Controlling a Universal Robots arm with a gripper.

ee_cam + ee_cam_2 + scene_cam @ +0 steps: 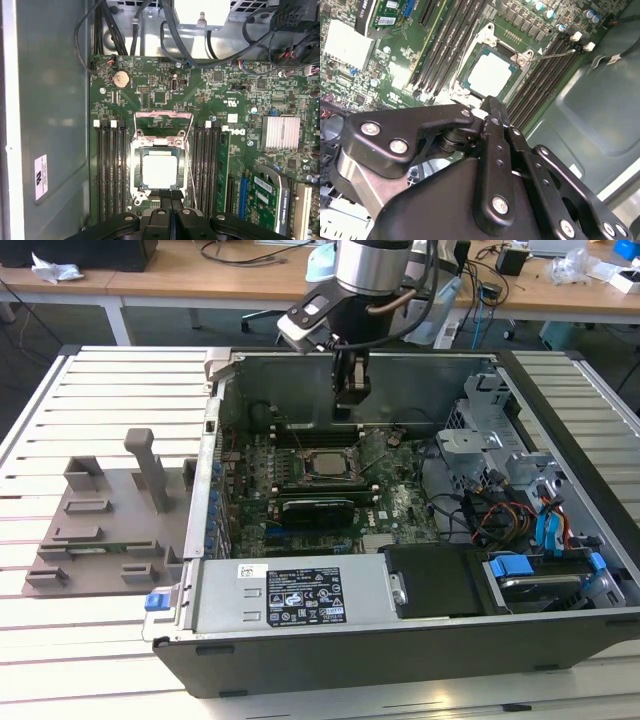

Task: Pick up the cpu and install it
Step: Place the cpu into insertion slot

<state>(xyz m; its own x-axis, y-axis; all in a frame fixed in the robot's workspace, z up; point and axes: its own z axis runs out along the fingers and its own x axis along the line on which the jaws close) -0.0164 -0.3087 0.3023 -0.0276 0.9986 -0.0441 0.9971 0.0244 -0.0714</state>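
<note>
The cpu (323, 464), a flat square chip with a silver-grey top, lies inside the silver socket frame (136, 172) on the green motherboard (395, 502). It shows bright and square in both wrist views (490, 74) (159, 171). My gripper (350, 408) hangs a little above the board, just behind the socket in the exterior view. Its two black fingers (165, 197) are pressed together with nothing between them, and their tips (489, 106) sit beside the socket's edge, apart from the chip.
Dark memory slots (111, 170) flank the socket on both sides. The open computer case (300, 600) has metal walls all round, with drive bays and cables (520, 510) at the exterior view's right. A grey plastic tray (100, 520) lies outside the case at the exterior view's left.
</note>
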